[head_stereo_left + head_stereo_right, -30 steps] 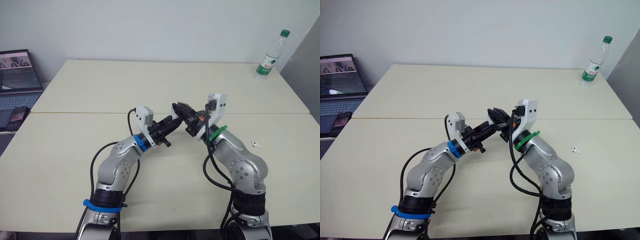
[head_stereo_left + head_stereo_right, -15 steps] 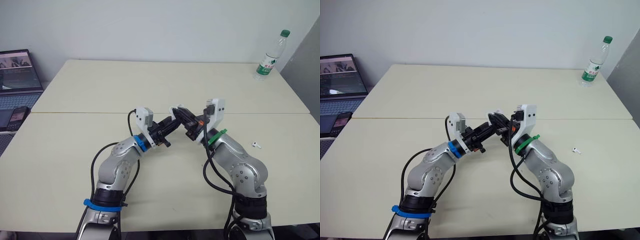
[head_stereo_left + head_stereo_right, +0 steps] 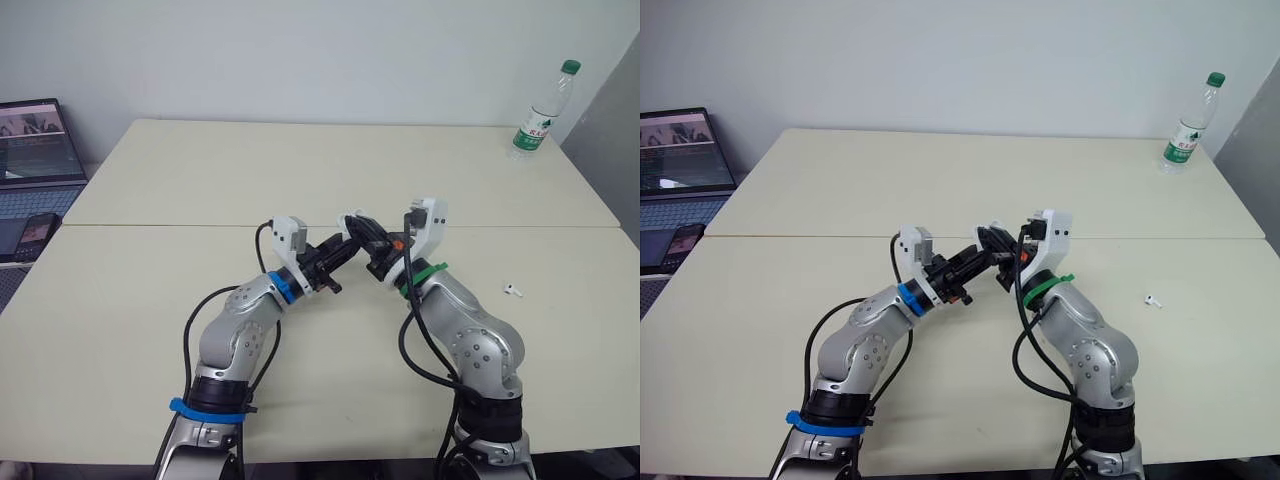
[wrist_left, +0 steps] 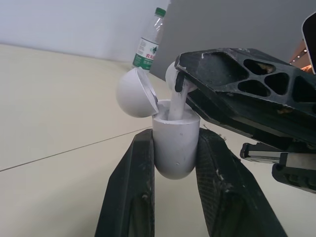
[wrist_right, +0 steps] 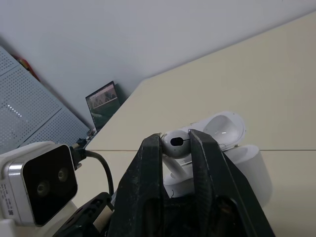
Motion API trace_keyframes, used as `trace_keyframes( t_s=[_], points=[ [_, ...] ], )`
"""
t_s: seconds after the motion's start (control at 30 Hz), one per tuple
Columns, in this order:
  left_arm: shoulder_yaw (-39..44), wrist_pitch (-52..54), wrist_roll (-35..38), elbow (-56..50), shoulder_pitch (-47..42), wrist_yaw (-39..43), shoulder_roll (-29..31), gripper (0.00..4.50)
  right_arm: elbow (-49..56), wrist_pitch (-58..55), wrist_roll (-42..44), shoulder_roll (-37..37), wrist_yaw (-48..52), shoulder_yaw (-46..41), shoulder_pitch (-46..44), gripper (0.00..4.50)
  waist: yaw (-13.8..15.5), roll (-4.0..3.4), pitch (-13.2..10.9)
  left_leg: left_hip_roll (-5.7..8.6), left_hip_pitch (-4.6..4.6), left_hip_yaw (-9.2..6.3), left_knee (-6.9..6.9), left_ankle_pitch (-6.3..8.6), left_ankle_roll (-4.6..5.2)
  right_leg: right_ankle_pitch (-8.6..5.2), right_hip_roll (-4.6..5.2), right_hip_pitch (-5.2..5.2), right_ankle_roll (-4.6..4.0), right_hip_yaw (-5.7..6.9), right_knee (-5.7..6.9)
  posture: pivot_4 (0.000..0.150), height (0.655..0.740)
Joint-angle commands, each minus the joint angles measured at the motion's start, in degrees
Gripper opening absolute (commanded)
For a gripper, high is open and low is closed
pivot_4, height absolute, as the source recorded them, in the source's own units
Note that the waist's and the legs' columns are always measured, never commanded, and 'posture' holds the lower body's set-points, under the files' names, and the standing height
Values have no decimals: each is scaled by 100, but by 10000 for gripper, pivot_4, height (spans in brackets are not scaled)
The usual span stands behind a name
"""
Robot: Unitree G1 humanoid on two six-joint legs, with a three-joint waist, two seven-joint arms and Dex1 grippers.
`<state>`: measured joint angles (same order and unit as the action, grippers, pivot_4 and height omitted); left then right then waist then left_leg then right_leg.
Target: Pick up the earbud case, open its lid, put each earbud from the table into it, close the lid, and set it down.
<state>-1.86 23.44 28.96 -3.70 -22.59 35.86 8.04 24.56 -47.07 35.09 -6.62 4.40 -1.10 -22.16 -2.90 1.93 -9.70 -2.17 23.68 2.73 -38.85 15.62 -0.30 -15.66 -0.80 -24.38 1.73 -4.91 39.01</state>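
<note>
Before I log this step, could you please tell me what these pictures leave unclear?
Left wrist view: how deep the held earbud sits, hidden by the case wall.
Right wrist view: the case's other slot, behind the right jaws.
Eye views: the loose earbud, too small to tell orientation.

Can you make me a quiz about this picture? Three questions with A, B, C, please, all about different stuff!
1. Where does the loose earbud lie? A on a plate; B on the table, at the robot's right; C on the floor.
2. What colour is the bottle's cap? A red; B green; C blue.
3. How is the case's lid? A shut; B missing; C open.
Answers: B, it lies on the tabletop; B, the cap is green; C, the lid tips back on the case in the left pincer.
</note>
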Motion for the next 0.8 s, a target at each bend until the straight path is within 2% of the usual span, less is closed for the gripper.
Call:
trace_keyframes(
  t_s=[0.03, 0.8],
  points=[
    [66, -370, 46, -298, -187, -21, -156, 7600, -119, -86, -29, -7, -181, 10, 35, 3926, 0, 0, 0, 0, 0, 0, 0, 0, 0, 0, 0, 0, 0, 0, 0, 1500, 7400],
    [-42, -498, -155, -389, -161, 51, -236, 7600, -138, -419, -39, 138, -412, 248, -111, 3926, -1, 0, 0, -1, 0, 0, 0, 0, 0, 0, -1, 0, 0, 0, 0, 1500, 7400]
  ],
)
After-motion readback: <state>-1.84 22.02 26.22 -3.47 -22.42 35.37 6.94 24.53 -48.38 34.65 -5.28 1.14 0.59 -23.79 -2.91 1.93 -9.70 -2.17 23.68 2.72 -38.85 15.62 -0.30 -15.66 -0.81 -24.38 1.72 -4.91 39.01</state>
